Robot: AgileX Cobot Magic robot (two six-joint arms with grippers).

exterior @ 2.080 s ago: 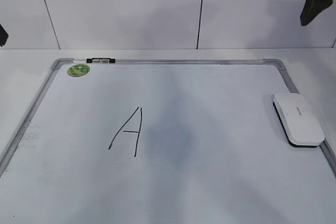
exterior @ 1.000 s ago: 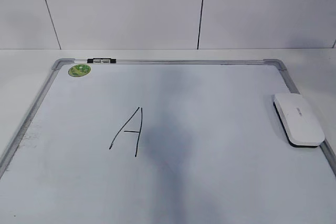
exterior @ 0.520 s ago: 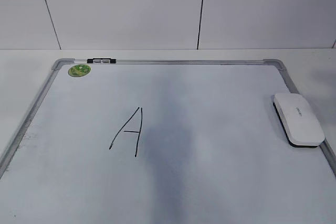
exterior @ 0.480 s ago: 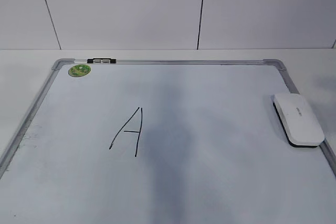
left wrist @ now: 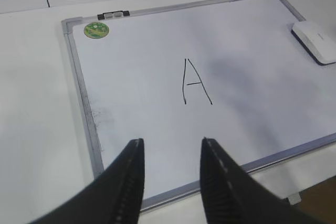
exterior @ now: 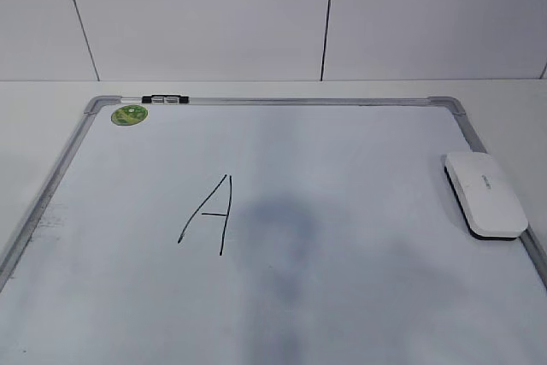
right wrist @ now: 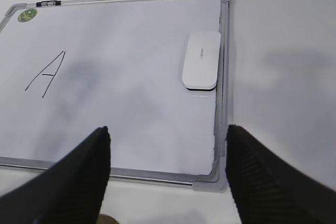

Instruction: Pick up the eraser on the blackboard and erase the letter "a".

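The blackboard (exterior: 359,151) is a white board in a grey frame, lying flat; it also shows in the left wrist view (left wrist: 142,51) and the right wrist view (right wrist: 126,35). The eraser (exterior: 485,194) lies at its right edge, white top up, also seen from the left wrist (left wrist: 316,40) and the right wrist (right wrist: 202,66). No small lowercase "a" shows. A large capital "A" (exterior: 209,215) is drawn left of centre. My left gripper (left wrist: 170,140) is open above the board's near left edge. My right gripper (right wrist: 167,128) is wide open above the near right corner. Both are empty.
A round green magnet (exterior: 129,114) sits in the board's far left corner, next to a small black clip (exterior: 165,99) on the far frame. White table surrounds the board and a white tiled wall stands behind. A dark shadow falls on the board's middle.
A dark gripper at the exterior view's upper right and a dark tip at its left edge have left that view. The shadow on the board has shifted. Eraser and board have not moved.
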